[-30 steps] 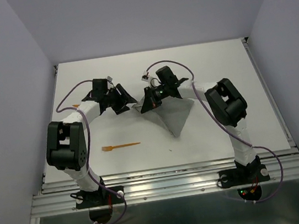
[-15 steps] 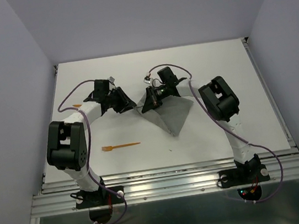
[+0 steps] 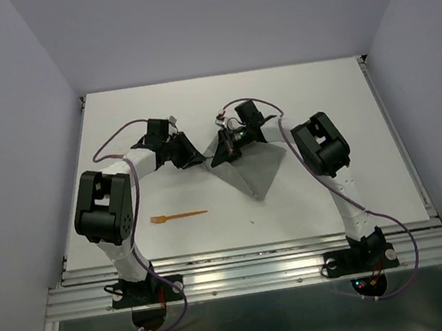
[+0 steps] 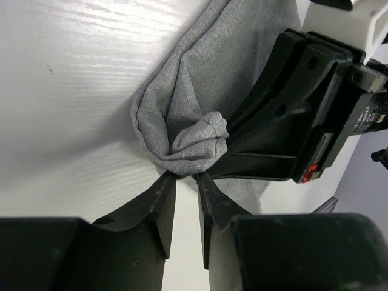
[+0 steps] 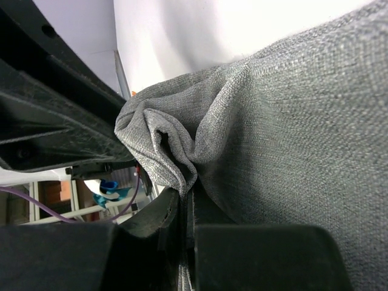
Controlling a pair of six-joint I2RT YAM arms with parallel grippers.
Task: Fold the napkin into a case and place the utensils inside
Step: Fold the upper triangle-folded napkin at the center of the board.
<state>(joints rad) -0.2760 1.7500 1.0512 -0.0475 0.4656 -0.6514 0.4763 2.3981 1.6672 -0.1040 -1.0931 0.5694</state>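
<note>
The white table (image 3: 319, 102) carried the napkin (image 3: 258, 168) about midway between its left and right edges, somewhat nearer the far edge. The napkin was laid as a rough triangle, its point turned toward the near edge. No case had yet been formed, so the folding step was judged to be in hand, with the utensils not yet placed.

The napkin's far left corner was gathered into a small bunch, and both arms were brought together there. The right gripper (image 5: 185, 200) was seen clamped on a fold of that bunch. The left gripper (image 4: 185, 185) was set against the same bunch from the other side, its fingers only narrowly apart. Whether any cloth was nipped between them could not be told.

The orange fork (image 3: 179, 216) was left lying flat toward the near left corner, well apart from the cloth. A second utensil could not be made out.

For the next move, a firm hold by the left gripper beside the right one was judged to be needed. The corner could then be carried across without the whole cloth being dragged.
</note>
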